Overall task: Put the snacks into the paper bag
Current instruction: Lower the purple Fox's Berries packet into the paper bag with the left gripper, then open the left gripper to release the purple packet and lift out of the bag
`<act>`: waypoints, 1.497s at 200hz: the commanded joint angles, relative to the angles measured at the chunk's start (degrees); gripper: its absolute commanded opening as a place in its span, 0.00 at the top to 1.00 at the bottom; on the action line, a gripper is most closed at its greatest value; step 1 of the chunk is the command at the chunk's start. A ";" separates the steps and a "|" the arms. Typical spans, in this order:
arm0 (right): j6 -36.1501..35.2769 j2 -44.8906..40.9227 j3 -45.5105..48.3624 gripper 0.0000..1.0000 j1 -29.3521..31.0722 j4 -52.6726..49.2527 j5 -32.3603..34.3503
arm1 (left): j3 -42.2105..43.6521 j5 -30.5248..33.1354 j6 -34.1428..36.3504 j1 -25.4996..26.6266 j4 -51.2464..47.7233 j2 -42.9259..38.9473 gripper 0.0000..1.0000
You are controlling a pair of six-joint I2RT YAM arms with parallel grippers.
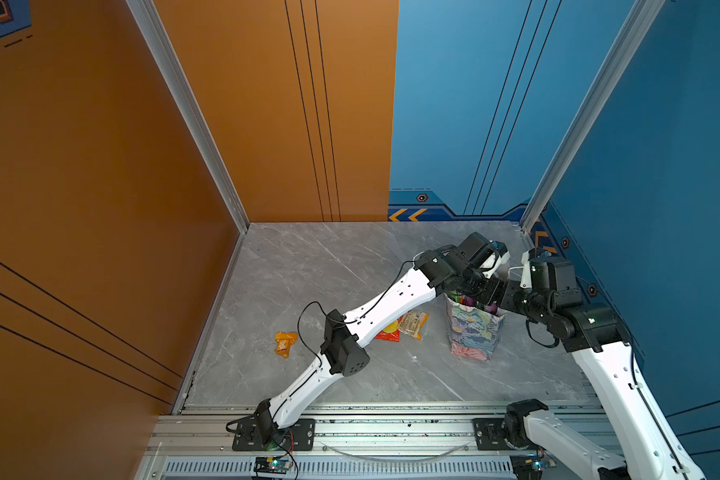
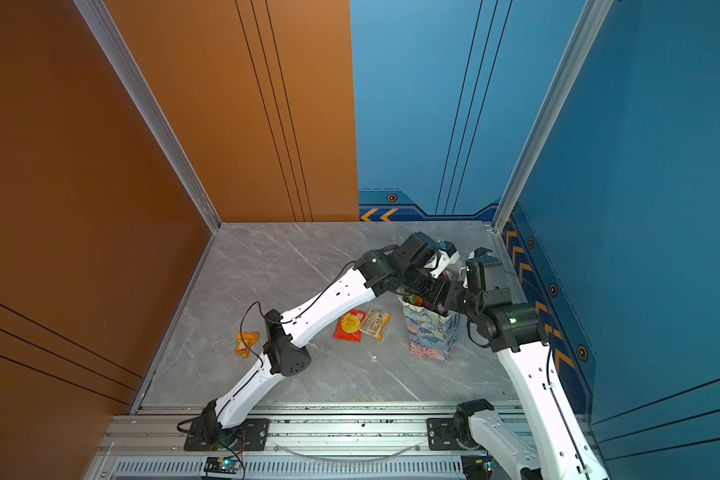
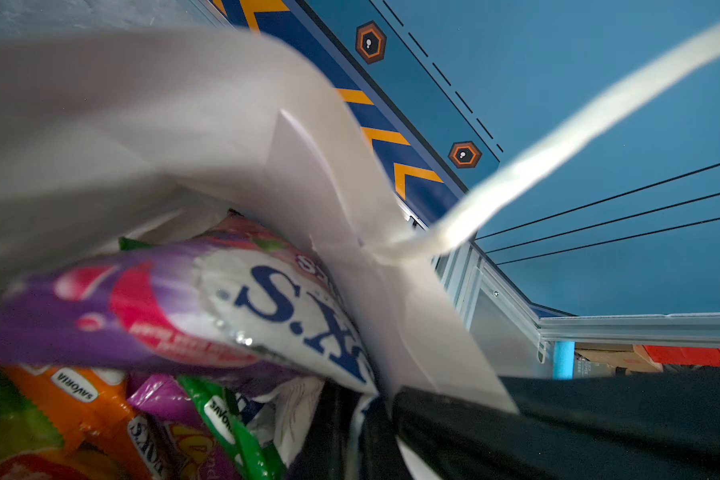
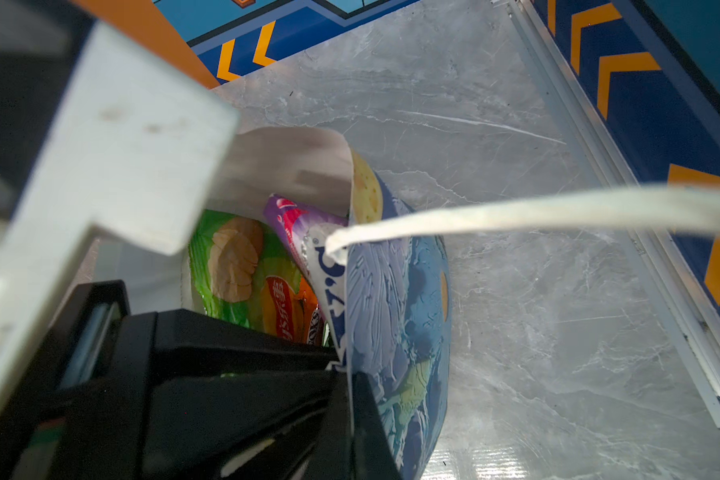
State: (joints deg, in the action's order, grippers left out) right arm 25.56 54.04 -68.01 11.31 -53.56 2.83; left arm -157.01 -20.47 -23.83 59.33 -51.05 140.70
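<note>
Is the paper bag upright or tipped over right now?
Upright. In both top views the paper bag stands on its base, mouth upward, and the right wrist view shows the green chip bag inside.

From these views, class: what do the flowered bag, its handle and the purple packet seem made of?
Flowered bag: likely paper, matte white inside, sharply creased. Handle: seemingly soft white cord, curving loosely. Purple packet: probably glossy plastic film, crinkled, catching highlights.

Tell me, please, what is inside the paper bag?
Inside the paper bag lie a purple packet, a large green chip bag, an orange packet and a small green packet. The bag's bottom is hidden beneath them.
</note>
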 commanded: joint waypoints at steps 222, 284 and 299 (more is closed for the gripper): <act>-0.49 -0.33 -2.76 1.00 0.57 2.55 -0.91 | 9.47 2.45 0.68 -1.10 2.84 -10.06 0.55; -0.51 -0.87 -1.78 1.00 0.05 2.42 -1.02 | 18.99 6.75 2.75 -1.23 2.78 -20.88 0.35; -0.51 -1.04 -1.73 1.00 -0.03 2.43 -0.99 | 22.78 8.67 3.24 -1.72 2.84 -24.56 0.33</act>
State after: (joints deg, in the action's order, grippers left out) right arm 25.36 54.76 -69.06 11.46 -54.00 3.03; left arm -138.47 -15.53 -22.37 58.28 -48.03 121.16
